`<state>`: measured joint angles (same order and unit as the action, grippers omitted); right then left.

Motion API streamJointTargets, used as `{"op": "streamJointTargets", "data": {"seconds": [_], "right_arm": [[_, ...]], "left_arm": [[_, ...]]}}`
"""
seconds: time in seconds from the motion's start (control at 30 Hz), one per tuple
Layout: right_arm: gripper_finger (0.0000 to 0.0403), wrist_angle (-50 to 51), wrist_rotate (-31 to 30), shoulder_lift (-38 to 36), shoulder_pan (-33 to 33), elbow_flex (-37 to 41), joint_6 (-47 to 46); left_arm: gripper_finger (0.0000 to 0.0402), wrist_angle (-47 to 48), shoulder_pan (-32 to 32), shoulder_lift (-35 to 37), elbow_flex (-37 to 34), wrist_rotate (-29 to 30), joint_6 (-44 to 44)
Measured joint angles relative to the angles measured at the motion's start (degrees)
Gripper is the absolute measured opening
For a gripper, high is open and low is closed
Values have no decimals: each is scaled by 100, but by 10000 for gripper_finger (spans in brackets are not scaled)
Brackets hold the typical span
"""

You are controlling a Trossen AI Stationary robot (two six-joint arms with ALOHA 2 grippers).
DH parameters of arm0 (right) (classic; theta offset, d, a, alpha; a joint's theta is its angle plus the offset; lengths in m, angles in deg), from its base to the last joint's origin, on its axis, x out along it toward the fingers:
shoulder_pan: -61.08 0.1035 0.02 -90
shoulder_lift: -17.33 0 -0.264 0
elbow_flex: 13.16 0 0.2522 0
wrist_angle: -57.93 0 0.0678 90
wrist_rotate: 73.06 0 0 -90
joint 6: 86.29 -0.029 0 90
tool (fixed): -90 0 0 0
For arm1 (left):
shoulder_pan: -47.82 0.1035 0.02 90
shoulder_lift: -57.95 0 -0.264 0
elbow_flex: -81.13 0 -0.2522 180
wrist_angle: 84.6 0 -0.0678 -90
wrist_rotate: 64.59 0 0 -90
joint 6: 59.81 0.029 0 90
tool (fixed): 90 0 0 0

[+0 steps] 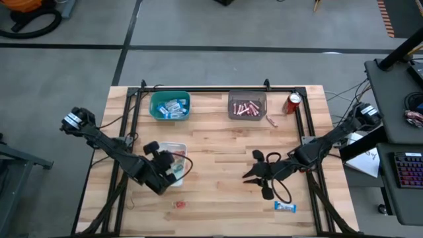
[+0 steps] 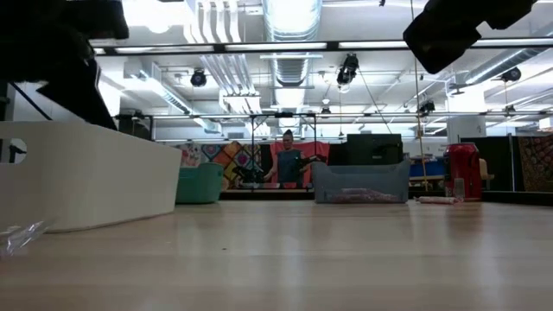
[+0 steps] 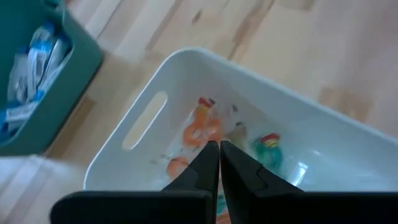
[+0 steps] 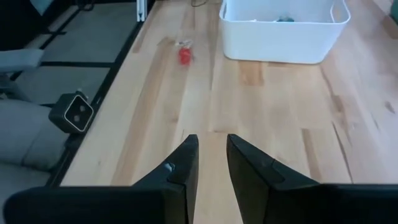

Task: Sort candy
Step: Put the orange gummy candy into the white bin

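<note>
- Candy, small wrapped pcs, sits in several spots on the light butcher-block wood bench (image 1: 218, 158).
- Blue-and-white mini bars (image 1: 173, 107) fill the teal plastic tub (image 1: 154, 106) near the far edge, left of centre; same tub shows in left wrist view (image 3: 81, 68).
- Slim pink/red sticks (image 1: 247, 108) lie in the grey translucent bin (image 1: 232, 99) at the far edge's middle; one more pink stick (image 1: 271, 121) lies loose on the bench just beside that bin.
- Orange, red & green pcs (image 3: 202, 127) lie in the white plastic bin w/ slot handle (image 3: 149, 118), left-centre of bench.
- One small red pc (image 1: 179, 205) lies loose nr the near edge; a blue-and-white bar (image 1: 285, 207) lies loose nr the near right corner.
- Left gripper (image 3: 218, 163) hangs over the white bin, fingers pressed together, nothing between them.
- Right gripper (image 4: 211, 163) is over bare wood right of centre, fingers a little apart, nothing pinched.
- Red soda can (image 1: 293, 102) stands by the far right corner.
- A person (image 2: 288, 160) stands in the room beyond the bench.
</note>
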<state>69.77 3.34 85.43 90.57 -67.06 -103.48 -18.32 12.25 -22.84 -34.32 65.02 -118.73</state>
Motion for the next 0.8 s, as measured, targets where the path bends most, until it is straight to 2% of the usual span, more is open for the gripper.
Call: {"op": "streamJointTargets", "data": {"seconds": [0.17, 0.33, 0.43, 0.6, 0.8], "right_arm": [[84, -59, -1, 221, -2, -5, -47], [85, -76, 0, 314, -15, -101, -608], [78, 17, -2, 327, -17, -185, -1212], [69, 289, 133, 329, -13, -266, -1956], [70, 999, 988, 580, 14, -278, -2990]], "left_arm": [[11, -24, 0, 38, -174, -2, -223], [25, -23, -54, 37, 209, 21, -217], [26, -152, -191, 22, 602, 501, -102], [26, -1155, -632, -100, 993, 1772, 903], [26, -2612, -957, -388, 1143, 1834, 2259]]}}
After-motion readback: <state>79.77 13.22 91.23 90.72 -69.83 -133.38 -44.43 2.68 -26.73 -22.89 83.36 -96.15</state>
